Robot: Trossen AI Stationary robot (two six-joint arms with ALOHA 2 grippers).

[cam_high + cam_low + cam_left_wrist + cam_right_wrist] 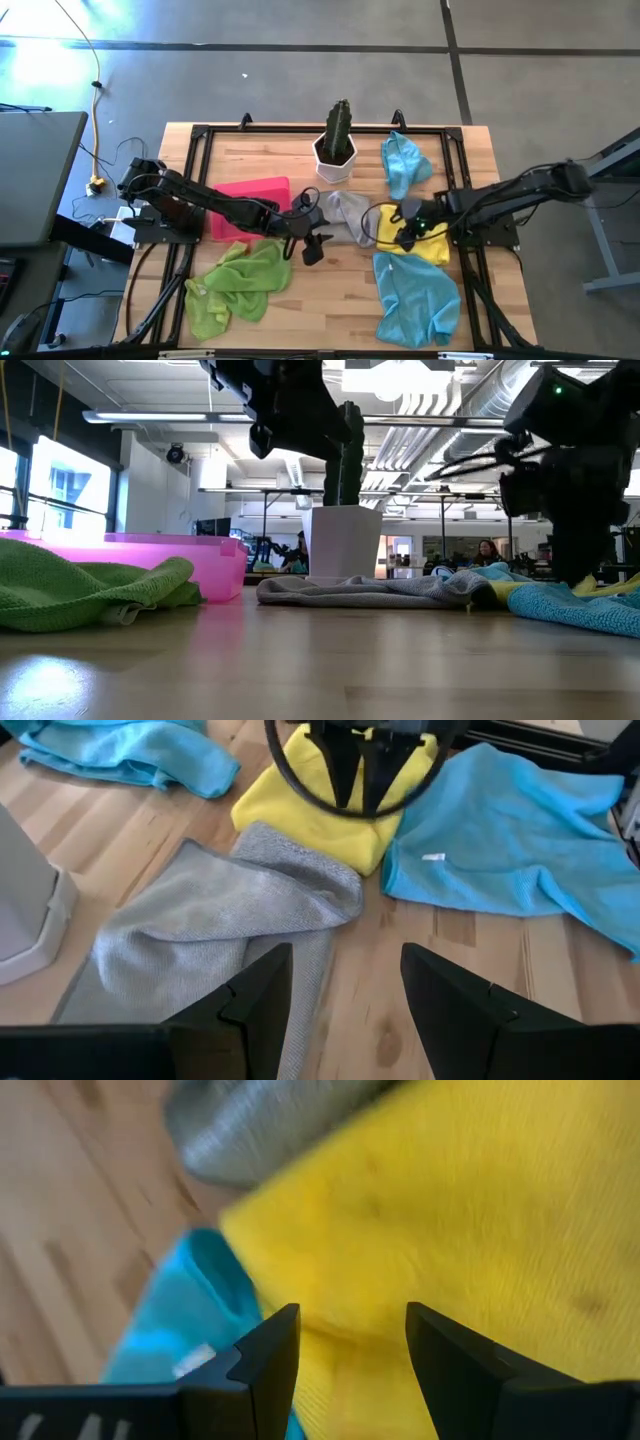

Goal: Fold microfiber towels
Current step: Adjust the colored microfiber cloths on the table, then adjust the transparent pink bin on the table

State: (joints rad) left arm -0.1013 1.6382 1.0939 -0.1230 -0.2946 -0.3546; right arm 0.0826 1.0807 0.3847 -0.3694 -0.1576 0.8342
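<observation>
A grey towel (345, 214) lies crumpled at the table's middle, and its right end lies on a yellow towel (432, 243). My left gripper (345, 988) is open and empty, raised above the table (290, 415) at the grey towel's near left side (312, 243). My right gripper (350, 1342) is open, pointing down, low over the yellow towel's left part (405, 232). A light blue towel (415, 297) lies crumpled at the near right, partly under the yellow one. Another light blue towel (404, 164) lies at the far right. A lime green towel (238, 282) lies bunched at the near left. My right gripper has its open fingers (268, 1355) right over the yellow towel's surface (450, 1230), coming from above. I cannot tell whether the fingertips touch the cloth.
A pink tray (248, 205) stands at the left, behind the green towel. A white pot with a cactus (335, 150) stands at the far middle, just behind the grey towel. Bare wood shows at the near middle (330, 300). A black frame (300, 128) rims the table.
</observation>
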